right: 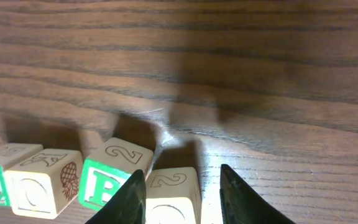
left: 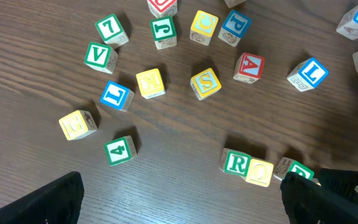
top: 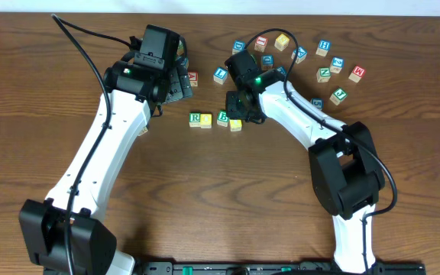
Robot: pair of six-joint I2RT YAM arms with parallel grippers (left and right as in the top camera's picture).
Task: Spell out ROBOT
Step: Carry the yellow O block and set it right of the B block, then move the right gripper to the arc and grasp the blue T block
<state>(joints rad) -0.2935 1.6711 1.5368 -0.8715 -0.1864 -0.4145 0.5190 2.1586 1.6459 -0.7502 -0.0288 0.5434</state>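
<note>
The R cube, a yellow O cube and the B cube lie in a line just left of centre in the overhead view. The R and O cubes touch, and the B cube sits just beside them to the right. A second yellow cube stands at the right end of the line, close to the B cube and a little lower in the frame.

The right gripper is lowered over this last cube. In the right wrist view its two dark fingers stand either side of it, partly open. A strip of bare wood shows between the cube and the finger on the right of the frame, so the cube rests on the table, not clamped.

The left gripper hovers at the upper left of the overhead view, jaws spread wide with nothing between them.

Its wrist camera looks down on loose cubes above the line: a green 4 cube, a yellow S cube, a red A cube, a green V cube and a blue P cube. More scattered cubes lie at the upper right of the overhead view, their letters too small to read.
</note>
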